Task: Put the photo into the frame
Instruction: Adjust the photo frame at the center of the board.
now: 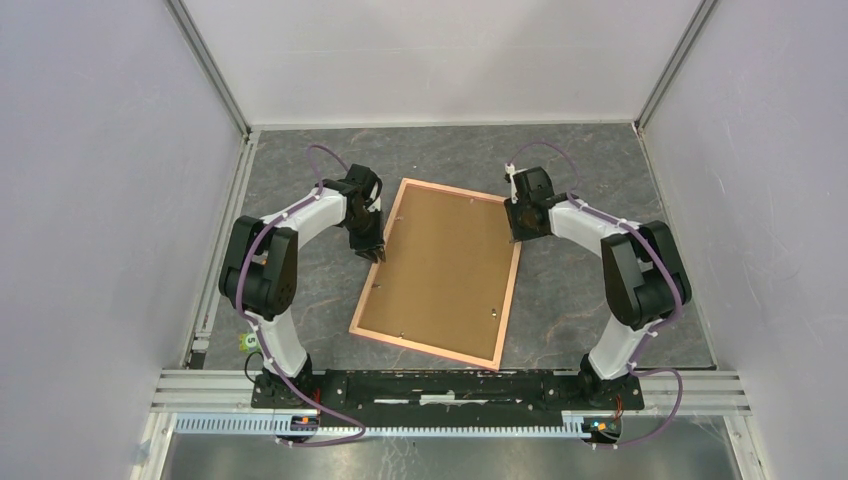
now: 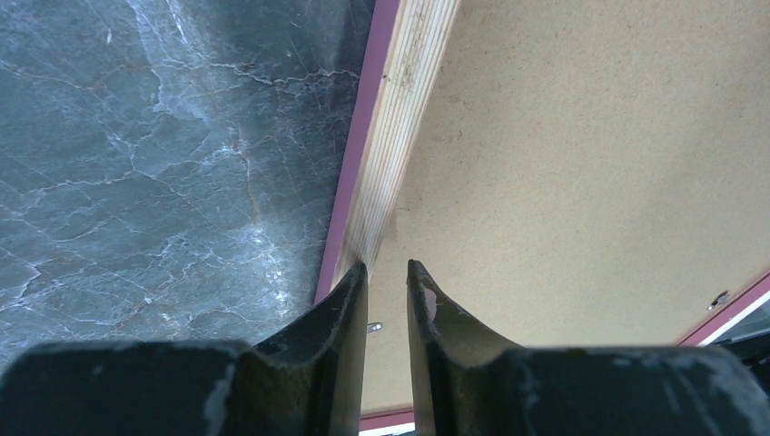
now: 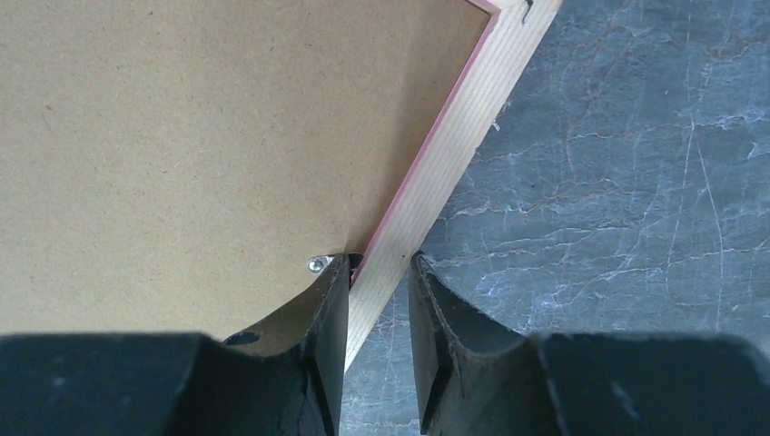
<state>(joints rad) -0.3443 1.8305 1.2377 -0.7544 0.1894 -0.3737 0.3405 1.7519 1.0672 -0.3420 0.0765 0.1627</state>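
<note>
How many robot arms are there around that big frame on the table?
2. The left arm reaches to the frame's left edge; the right arm reaches to its right edge near the far corner. None seems hidden.

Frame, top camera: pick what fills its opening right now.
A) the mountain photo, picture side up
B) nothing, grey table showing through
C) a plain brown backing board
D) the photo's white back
C: a plain brown backing board fills the frame from border to border, and no print shows in any view.
</note>
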